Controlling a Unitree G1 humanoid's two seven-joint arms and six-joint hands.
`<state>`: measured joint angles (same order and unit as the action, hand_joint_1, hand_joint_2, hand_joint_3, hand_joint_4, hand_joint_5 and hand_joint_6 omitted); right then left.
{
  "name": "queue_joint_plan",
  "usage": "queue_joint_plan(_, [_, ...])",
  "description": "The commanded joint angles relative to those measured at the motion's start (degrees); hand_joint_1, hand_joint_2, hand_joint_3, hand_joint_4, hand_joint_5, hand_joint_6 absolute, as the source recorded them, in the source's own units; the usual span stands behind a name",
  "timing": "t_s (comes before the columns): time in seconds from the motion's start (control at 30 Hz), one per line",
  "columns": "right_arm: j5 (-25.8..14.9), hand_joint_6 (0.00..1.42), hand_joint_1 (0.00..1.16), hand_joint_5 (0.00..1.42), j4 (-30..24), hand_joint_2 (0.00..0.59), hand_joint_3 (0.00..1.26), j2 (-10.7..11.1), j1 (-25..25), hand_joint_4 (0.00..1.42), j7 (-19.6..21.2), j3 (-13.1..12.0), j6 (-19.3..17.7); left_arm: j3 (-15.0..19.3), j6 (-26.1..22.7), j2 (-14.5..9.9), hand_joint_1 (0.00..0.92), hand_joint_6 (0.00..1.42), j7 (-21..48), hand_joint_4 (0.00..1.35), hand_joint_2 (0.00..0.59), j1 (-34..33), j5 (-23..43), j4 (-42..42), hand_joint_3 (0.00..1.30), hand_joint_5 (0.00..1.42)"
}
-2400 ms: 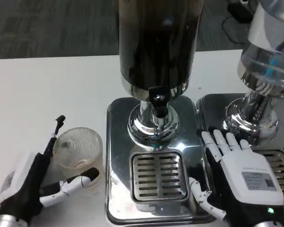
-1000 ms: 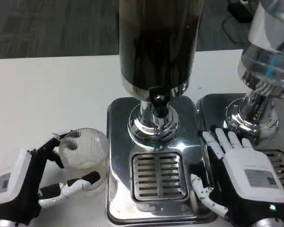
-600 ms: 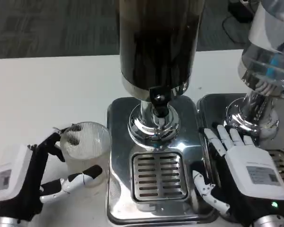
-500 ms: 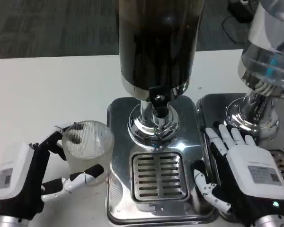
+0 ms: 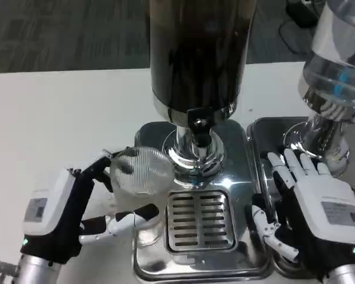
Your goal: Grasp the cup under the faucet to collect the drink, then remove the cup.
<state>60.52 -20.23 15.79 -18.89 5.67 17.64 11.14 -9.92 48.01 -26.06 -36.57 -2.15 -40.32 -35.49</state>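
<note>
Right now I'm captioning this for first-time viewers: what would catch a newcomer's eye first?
The tall dark drink dispenser at centre, its faucet above the slotted drip grate. Next, the left hand holding a ribbed clear cup at the chrome base's left edge, while the right hand rests open beside it.

Bright overhead light; glare on chrome base [image 5: 148, 260]; soft focus.

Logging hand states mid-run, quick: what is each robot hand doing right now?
Left robot hand: holding the cup.
Right robot hand: open, holding nothing.
</note>
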Motion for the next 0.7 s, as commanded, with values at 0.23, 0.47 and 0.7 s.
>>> queue_joint_plan(0.23, [-2.26, 0.00, 0.23, 0.00, -1.82, 0.486, 0.08, 1.68, -0.53, 0.00, -1.08, -3.30, -0.58, -5.76, 0.02, 3.32, 0.354, 0.66, -0.87, 0.53, 0.154, -8.10, -2.84, -3.90, 0.50, 0.75])
queue_joint_plan(0.47, [-2.38, 0.00, 0.24, 0.00, -2.20, 0.481, 0.08, 1.46, -0.60, 0.00, -0.90, -4.51, -0.15, -9.05, 0.09, 5.46, 0.354, 0.66, -2.30, 0.53, 0.155, -12.89, -4.18, -9.97, 0.50, 0.75])
queue_joint_plan(0.7, [-2.55, 0.00, 0.24, 0.00, -1.95, 0.479, 0.08, 0.98, -0.80, 0.00, -0.90, -4.57, -0.13, -11.34, 0.50, 6.09, 0.354, 0.66, -3.73, 0.53, 0.155, -15.24, -5.10, -13.70, 0.50, 0.75])
